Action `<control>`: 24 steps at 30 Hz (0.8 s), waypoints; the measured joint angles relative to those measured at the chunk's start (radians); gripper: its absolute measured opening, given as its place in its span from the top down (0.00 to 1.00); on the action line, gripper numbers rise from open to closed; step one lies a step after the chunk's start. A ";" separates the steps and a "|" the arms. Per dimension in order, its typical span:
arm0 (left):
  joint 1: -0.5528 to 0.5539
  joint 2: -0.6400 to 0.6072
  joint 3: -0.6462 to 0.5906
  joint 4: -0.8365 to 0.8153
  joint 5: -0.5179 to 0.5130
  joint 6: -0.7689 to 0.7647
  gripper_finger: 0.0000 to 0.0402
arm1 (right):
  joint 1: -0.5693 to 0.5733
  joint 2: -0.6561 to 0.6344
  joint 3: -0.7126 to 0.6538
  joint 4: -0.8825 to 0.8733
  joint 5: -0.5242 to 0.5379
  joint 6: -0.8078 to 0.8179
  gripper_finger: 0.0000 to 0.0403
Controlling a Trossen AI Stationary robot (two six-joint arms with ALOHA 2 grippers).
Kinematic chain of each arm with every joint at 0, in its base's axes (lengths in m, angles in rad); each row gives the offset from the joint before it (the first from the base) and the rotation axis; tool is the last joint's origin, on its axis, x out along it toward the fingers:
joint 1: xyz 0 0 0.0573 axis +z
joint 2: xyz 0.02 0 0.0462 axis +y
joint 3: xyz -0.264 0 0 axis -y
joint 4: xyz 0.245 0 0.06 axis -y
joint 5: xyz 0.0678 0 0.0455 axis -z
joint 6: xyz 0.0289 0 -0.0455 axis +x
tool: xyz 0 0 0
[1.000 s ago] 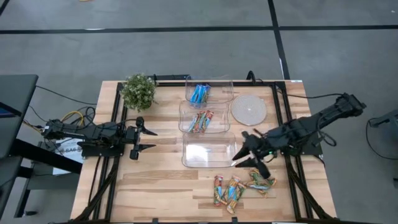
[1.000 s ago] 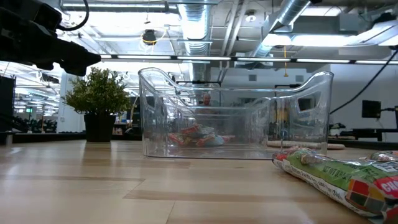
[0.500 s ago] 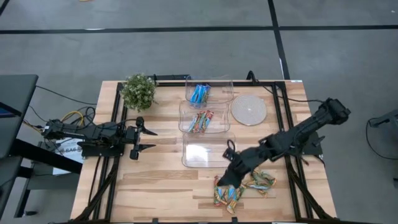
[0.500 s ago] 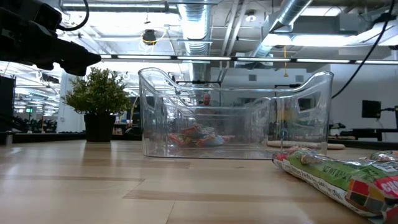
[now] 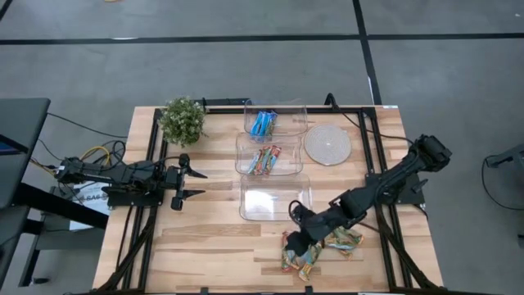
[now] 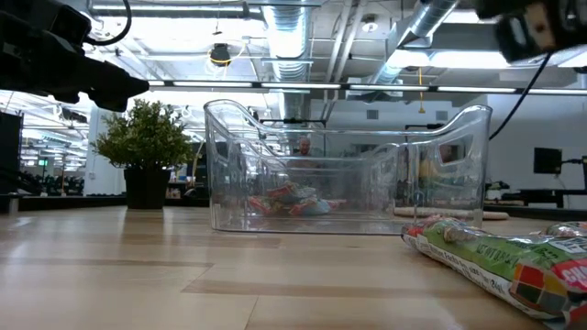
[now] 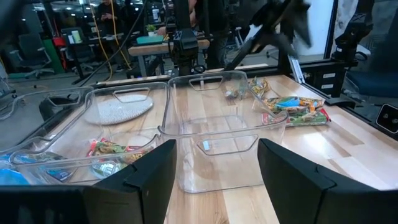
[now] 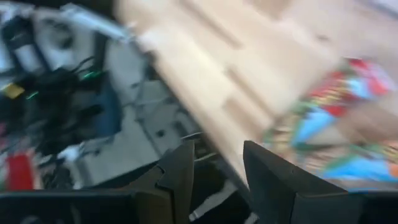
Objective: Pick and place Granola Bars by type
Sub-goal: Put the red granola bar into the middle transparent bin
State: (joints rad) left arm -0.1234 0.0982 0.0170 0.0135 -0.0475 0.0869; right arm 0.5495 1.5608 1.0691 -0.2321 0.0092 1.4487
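Observation:
Several granola bars (image 5: 315, 250) in red-green-orange and tan-orange wrappers lie in a loose pile on the table near its near right corner. They show again in the low view (image 6: 500, 261) and, blurred, in the right wrist view (image 8: 336, 134). My right gripper (image 5: 293, 239) hangs open above the pile's left end, slanting down, with nothing between its fingers (image 8: 177, 180). Blue bars (image 5: 263, 123) lie in the far tub, red-green-orange bars (image 5: 264, 160) in the middle tub. My left gripper (image 5: 195, 183) waits open at the table's left, pointing level toward the tubs.
Three clear tubs stand in a row from far to near; the near tub (image 5: 274, 197) holds nothing. A white round disc (image 5: 327, 146) lies right of the middle tub. A potted plant (image 5: 182, 120) stands at the far left. Bare wood lies left of the pile.
My right gripper has swung from beside the near tub's right end toward the table's near edge and left. It has come down over the pile of bars and rolled about its own axis. The bars and my left arm have kept still.

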 joint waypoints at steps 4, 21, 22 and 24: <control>0.000 0.000 0.000 0.000 0.000 0.000 0.45 | 0.000 0.000 0.000 -0.131 0.037 0.115 0.67; 0.000 0.000 0.000 0.000 0.000 -0.010 0.45 | -0.036 0.282 0.214 -0.363 0.012 0.245 0.67; 0.000 0.000 0.000 0.000 0.000 -0.011 0.45 | -0.036 0.297 0.233 -0.371 0.008 0.245 0.67; 0.000 0.000 0.000 0.000 0.000 -0.011 0.45 | -0.034 0.326 0.259 -0.380 -0.003 0.245 0.67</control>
State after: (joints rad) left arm -0.1234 0.0986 0.0172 0.0138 -0.0479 0.0761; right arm 0.5153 1.8872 1.3277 -0.6120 0.0057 1.6936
